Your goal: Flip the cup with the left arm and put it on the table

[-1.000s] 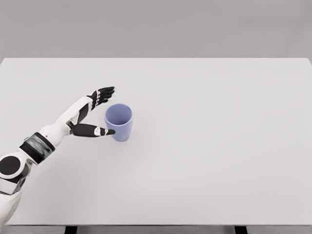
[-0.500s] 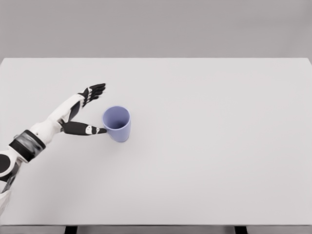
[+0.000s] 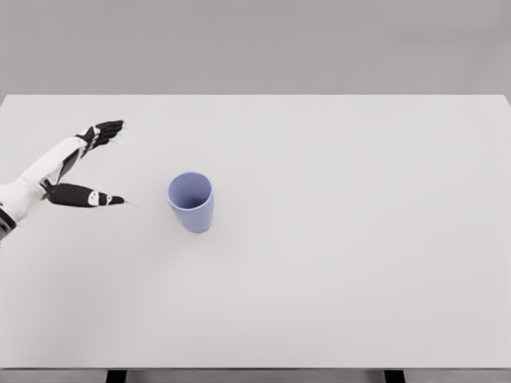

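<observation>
Standing upright, mouth up: one blue cup [image 3: 191, 202] on white table [image 3: 343, 239]; one left hand [image 3: 76, 167] released, fingers spread, apart from cup.

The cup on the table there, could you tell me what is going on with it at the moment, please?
The lavender cup stands upright on the white table, its opening facing up, and nothing touches it. The left hand is over the table's left edge, fingers spread and holding nothing, well clear of the cup; it has pulled back from beside it over the last second. The right arm is out of view.
</observation>
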`<state>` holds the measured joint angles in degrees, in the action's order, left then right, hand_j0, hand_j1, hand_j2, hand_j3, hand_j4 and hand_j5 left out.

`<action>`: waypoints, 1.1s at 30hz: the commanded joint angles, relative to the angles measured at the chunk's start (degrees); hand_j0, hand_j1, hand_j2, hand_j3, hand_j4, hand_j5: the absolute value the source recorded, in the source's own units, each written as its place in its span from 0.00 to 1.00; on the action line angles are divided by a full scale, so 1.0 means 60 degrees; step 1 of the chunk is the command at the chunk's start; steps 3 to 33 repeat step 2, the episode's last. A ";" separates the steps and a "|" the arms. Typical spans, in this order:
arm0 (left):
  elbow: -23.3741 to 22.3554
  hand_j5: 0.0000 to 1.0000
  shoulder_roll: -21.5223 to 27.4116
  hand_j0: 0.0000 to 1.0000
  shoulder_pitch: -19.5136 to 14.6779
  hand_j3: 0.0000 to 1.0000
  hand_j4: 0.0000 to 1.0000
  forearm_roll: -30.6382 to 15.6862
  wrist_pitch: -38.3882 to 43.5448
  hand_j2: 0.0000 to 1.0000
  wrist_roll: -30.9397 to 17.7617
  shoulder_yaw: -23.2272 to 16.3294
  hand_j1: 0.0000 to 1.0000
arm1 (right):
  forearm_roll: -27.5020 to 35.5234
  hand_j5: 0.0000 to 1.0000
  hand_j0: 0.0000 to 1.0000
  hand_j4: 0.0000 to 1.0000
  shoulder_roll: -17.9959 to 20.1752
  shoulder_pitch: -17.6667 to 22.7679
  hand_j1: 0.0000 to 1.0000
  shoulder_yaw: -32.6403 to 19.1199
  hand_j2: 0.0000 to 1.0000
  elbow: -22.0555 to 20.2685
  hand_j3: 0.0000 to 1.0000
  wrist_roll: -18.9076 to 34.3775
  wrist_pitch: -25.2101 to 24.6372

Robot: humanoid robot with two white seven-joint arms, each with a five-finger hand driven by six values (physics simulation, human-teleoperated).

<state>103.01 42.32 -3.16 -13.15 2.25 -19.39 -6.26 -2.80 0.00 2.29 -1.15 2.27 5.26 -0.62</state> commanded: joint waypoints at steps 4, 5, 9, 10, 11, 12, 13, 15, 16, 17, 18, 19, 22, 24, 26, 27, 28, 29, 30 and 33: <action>0.0014 1.00 0.0301 1.00 0.0000 1.00 1.00 -0.0020 -0.0038 1.00 0.0008 0.0268 1.00 | -0.0002 1.00 1.00 1.00 0.0000 0.0000 1.00 0.0001 1.00 0.0003 1.00 0.0002 0.0000; 0.0014 1.00 0.0301 1.00 0.0000 1.00 1.00 -0.0020 -0.0038 1.00 0.0008 0.0268 1.00 | -0.0002 1.00 1.00 1.00 0.0000 0.0000 1.00 0.0001 1.00 0.0003 1.00 0.0002 0.0000; 0.0014 1.00 0.0301 1.00 0.0000 1.00 1.00 -0.0020 -0.0038 1.00 0.0008 0.0268 1.00 | -0.0002 1.00 1.00 1.00 0.0000 0.0000 1.00 0.0001 1.00 0.0003 1.00 0.0002 0.0000; 0.0014 1.00 0.0301 1.00 0.0000 1.00 1.00 -0.0020 -0.0038 1.00 0.0008 0.0268 1.00 | -0.0002 1.00 1.00 1.00 0.0000 0.0000 1.00 0.0001 1.00 0.0003 1.00 0.0002 0.0000; 0.0014 1.00 0.0301 1.00 0.0000 1.00 1.00 -0.0020 -0.0038 1.00 0.0008 0.0268 1.00 | -0.0002 1.00 1.00 1.00 0.0000 0.0000 1.00 0.0001 1.00 0.0003 1.00 0.0002 0.0000; 0.0014 1.00 0.0301 1.00 0.0000 1.00 1.00 -0.0020 -0.0038 1.00 0.0008 0.0268 1.00 | -0.0002 1.00 1.00 1.00 0.0000 0.0000 1.00 0.0001 1.00 0.0003 1.00 0.0002 0.0000; 0.0014 1.00 0.0301 1.00 0.0000 1.00 1.00 -0.0020 -0.0038 1.00 0.0008 0.0268 1.00 | -0.0002 1.00 1.00 1.00 0.0000 0.0000 1.00 0.0001 1.00 0.0003 1.00 0.0002 0.0000; 0.0014 1.00 0.0301 1.00 0.0000 1.00 1.00 -0.0020 -0.0038 1.00 0.0008 0.0268 1.00 | -0.0002 1.00 1.00 1.00 0.0000 0.0000 1.00 0.0001 1.00 0.0003 1.00 0.0002 0.0000; 0.0014 1.00 0.0301 1.00 0.0000 1.00 1.00 -0.0020 -0.0038 1.00 0.0008 0.0268 1.00 | -0.0002 1.00 1.00 1.00 0.0000 0.0000 1.00 0.0001 1.00 0.0003 1.00 0.0002 0.0000; 0.0014 1.00 0.0301 1.00 0.0000 1.00 1.00 -0.0020 -0.0038 1.00 0.0008 0.0268 1.00 | -0.0002 1.00 1.00 1.00 0.0000 0.0000 1.00 0.0001 1.00 0.0003 1.00 0.0002 0.0000; 0.0014 1.00 0.0301 1.00 0.0000 1.00 1.00 -0.0020 -0.0038 1.00 0.0008 0.0268 1.00 | -0.0002 1.00 1.00 1.00 0.0000 0.0000 1.00 0.0001 1.00 0.0003 1.00 0.0002 0.0000; 0.0014 1.00 0.0301 1.00 0.0000 1.00 1.00 -0.0020 -0.0038 1.00 0.0008 0.0268 1.00 | -0.0002 1.00 1.00 1.00 0.0000 0.0000 1.00 0.0001 1.00 0.0003 1.00 0.0002 0.0000; 0.0014 1.00 0.0301 1.00 0.0000 1.00 1.00 -0.0020 -0.0038 1.00 0.0008 0.0268 1.00 | -0.0002 1.00 1.00 1.00 0.0000 0.0000 1.00 0.0001 1.00 0.0003 1.00 0.0002 0.0000; 0.0014 1.00 0.0301 1.00 0.0000 1.00 1.00 -0.0020 -0.0038 1.00 0.0008 0.0268 1.00 | -0.0002 1.00 1.00 1.00 0.0000 0.0000 1.00 0.0001 1.00 0.0003 1.00 0.0002 0.0000; 0.0014 1.00 0.0301 1.00 0.0000 1.00 1.00 -0.0020 -0.0038 1.00 0.0008 0.0268 1.00 | -0.0002 1.00 1.00 1.00 0.0000 0.0000 1.00 0.0001 1.00 0.0003 1.00 0.0002 0.0000; 0.0014 1.00 0.0301 1.00 0.0000 1.00 1.00 -0.0020 -0.0038 1.00 0.0008 0.0268 1.00 | -0.0002 1.00 1.00 1.00 0.0000 0.0000 1.00 0.0001 1.00 0.0003 1.00 0.0002 0.0000; 0.0014 1.00 0.0301 1.00 0.0000 1.00 1.00 -0.0020 -0.0038 1.00 0.0008 0.0268 1.00 | -0.0002 1.00 1.00 1.00 0.0000 0.0000 1.00 0.0001 1.00 0.0003 1.00 0.0002 0.0000; 0.0014 1.00 0.0301 1.00 0.0000 1.00 1.00 -0.0020 -0.0038 1.00 0.0008 0.0268 1.00 | -0.0002 1.00 1.00 1.00 0.0000 0.0000 1.00 0.0001 1.00 0.0003 1.00 0.0002 0.0000; 0.0014 1.00 0.0301 1.00 0.0000 1.00 1.00 -0.0020 -0.0038 1.00 0.0008 0.0268 1.00 | -0.0002 1.00 1.00 1.00 0.0000 0.0000 1.00 0.0001 1.00 0.0003 1.00 0.0002 0.0000; 0.0014 1.00 0.0301 1.00 0.0000 1.00 1.00 -0.0020 -0.0038 1.00 0.0008 0.0268 1.00 | -0.0002 1.00 1.00 1.00 0.0000 0.0000 1.00 0.0001 1.00 0.0003 1.00 0.0002 0.0000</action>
